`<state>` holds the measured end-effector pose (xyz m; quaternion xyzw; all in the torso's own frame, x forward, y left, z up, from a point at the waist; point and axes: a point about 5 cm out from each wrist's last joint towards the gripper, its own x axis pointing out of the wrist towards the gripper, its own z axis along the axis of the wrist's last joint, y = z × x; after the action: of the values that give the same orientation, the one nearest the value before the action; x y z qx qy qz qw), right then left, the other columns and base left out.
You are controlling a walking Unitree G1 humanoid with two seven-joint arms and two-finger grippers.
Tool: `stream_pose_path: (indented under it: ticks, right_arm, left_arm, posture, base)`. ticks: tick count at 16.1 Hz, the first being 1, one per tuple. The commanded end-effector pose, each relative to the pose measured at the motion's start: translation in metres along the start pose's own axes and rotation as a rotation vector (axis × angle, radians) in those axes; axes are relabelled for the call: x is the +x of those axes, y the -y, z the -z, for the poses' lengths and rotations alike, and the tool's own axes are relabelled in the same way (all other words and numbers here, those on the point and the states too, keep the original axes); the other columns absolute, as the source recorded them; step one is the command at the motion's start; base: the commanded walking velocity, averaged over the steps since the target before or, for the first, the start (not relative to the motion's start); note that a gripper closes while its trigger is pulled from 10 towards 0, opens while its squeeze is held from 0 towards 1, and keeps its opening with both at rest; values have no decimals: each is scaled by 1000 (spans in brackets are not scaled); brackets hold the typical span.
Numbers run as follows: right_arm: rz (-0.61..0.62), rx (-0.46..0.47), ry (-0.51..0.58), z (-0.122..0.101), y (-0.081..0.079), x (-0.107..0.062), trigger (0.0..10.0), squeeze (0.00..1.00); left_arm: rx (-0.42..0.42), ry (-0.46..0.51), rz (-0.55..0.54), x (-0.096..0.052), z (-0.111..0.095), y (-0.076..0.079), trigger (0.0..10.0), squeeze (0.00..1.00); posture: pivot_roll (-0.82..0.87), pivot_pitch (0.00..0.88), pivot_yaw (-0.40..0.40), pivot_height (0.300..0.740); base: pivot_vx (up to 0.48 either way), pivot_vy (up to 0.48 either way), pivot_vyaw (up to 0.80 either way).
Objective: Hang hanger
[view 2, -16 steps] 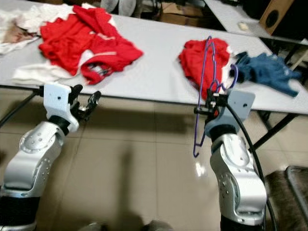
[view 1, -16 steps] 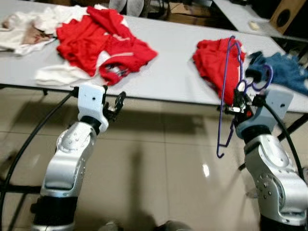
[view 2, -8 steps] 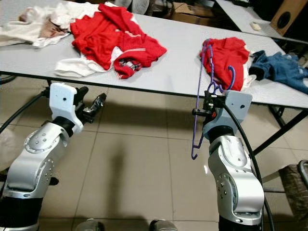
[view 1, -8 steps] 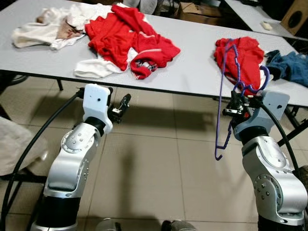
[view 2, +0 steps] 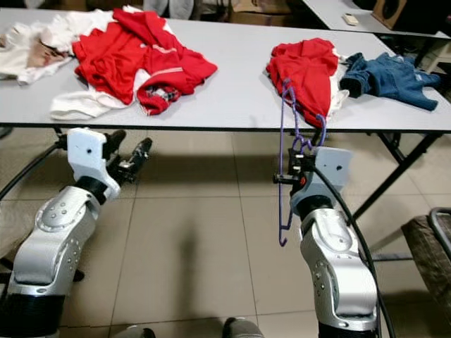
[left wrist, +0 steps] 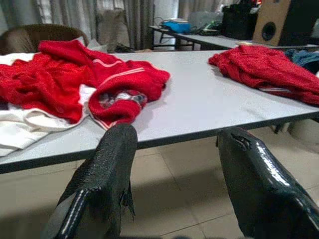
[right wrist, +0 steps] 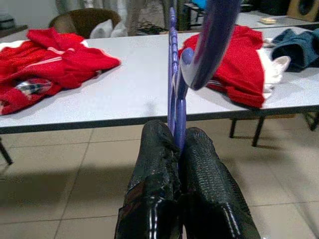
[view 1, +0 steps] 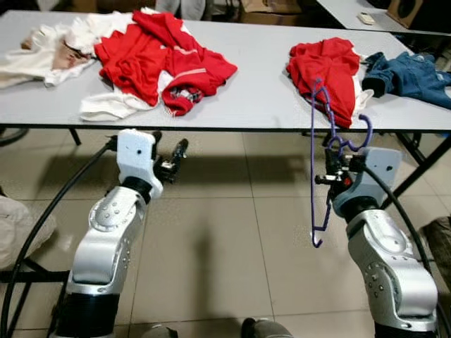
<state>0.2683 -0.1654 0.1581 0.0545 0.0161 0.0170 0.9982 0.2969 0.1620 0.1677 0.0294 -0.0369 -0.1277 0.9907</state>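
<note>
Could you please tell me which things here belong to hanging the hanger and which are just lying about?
Part of the job:
purple hanger
right gripper, shut on it

Lying about:
red garments
white cloth
red shirt
denim garment
grey table

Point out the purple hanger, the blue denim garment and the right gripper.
purple hanger point(view 1: 312, 162): left eye view, on its long straight bar.
blue denim garment point(view 2: 390, 75): right eye view, middle of the crumpled denim on the table.
right gripper point(right wrist: 178, 144): right wrist view, between the fingertips clamping the hanger.
</note>
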Motion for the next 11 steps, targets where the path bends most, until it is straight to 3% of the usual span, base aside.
stream_pose_path:
  ticks: [1,4,10,11]
  right_arm:
    - [-15,-16,4,2,-2,0,10000,0]
    - [-67,-28,12,3,-13,4,10000,0]
    - [-60,-26,19,7,-12,9,10000,0]
    - [-52,-25,21,8,-11,9,10000,0]
  left_arm:
    - [-15,-2,0,-1,4,-1,10000,0]
    - [-63,-17,-44,-1,17,-6,10000,0]
    - [-54,-40,-76,3,17,-18,10000,0]
    - [-58,-42,-72,4,18,-16,10000,114]
  posture:
    - [-139,2,-35,740]
    - [-146,0,-36,740]
    - [-116,0,-20,740]
    - [-113,0,-13,740]
  base:
    - [281,0,0]
    - [343,0,0]
    - [406,0,0]
    - [472,0,0]
